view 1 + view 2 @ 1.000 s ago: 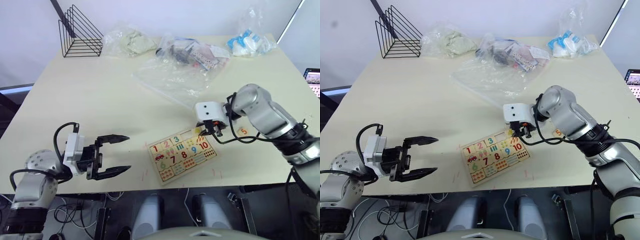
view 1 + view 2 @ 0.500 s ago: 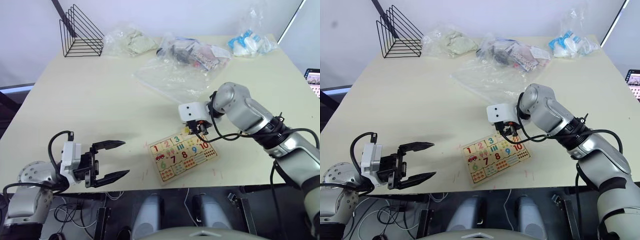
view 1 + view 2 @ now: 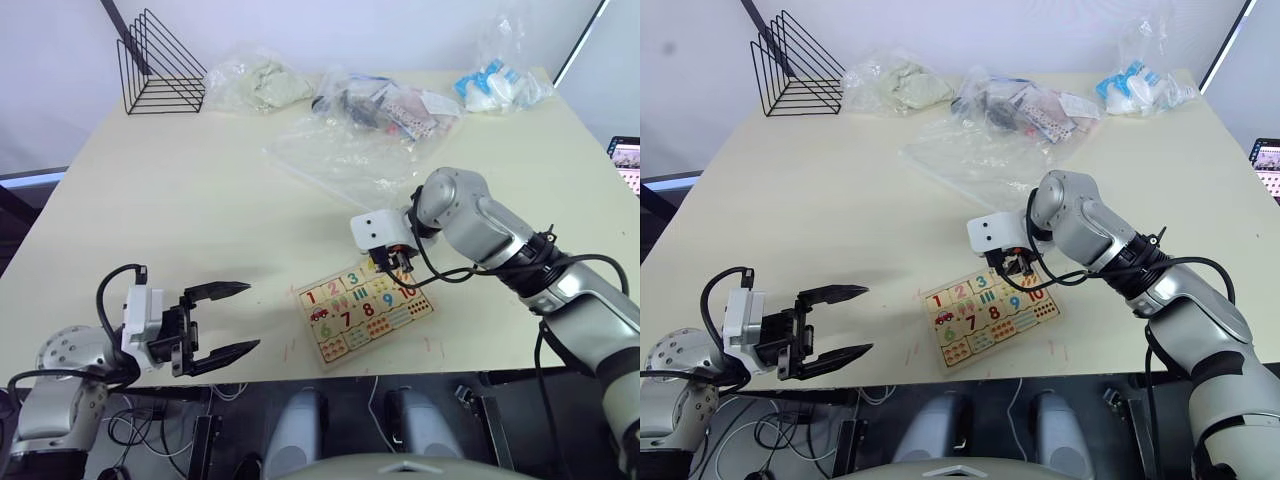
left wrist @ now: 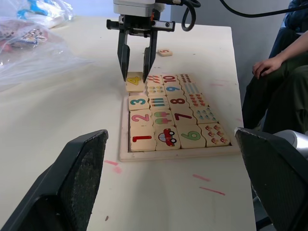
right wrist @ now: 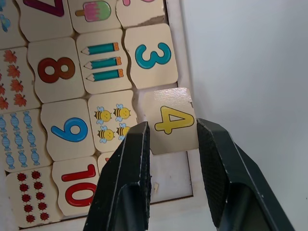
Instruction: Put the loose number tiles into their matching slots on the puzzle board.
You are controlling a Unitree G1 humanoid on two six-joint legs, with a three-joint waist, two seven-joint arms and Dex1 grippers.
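Observation:
The puzzle board [image 4: 178, 154] lies near the table's front edge, holding number and picture tiles. My right gripper [image 3: 392, 266] hangs over its top row, shut on the yellow 4 tile [image 5: 171, 120]. That tile rests tilted across the board's far rim, right after the 3 and over one of the matching slots. A bare slot [image 5: 168, 175] shows beside it. A loose 5 tile [image 4: 165, 52] lies on the table beyond the board. My left gripper [image 3: 250, 317] is open and holds nothing, well to the left of the board.
Clear plastic bags [image 3: 350, 150] lie spread behind the board, with more bags [image 3: 500, 85] along the far edge. A black wire rack [image 3: 160, 62] stands at the back left. A person [image 4: 279, 82] sits beside the table on my right.
My right gripper has carried the 4 tile leftward from beyond the board's right end to its top row. The left arm drew back slightly toward the front edge.

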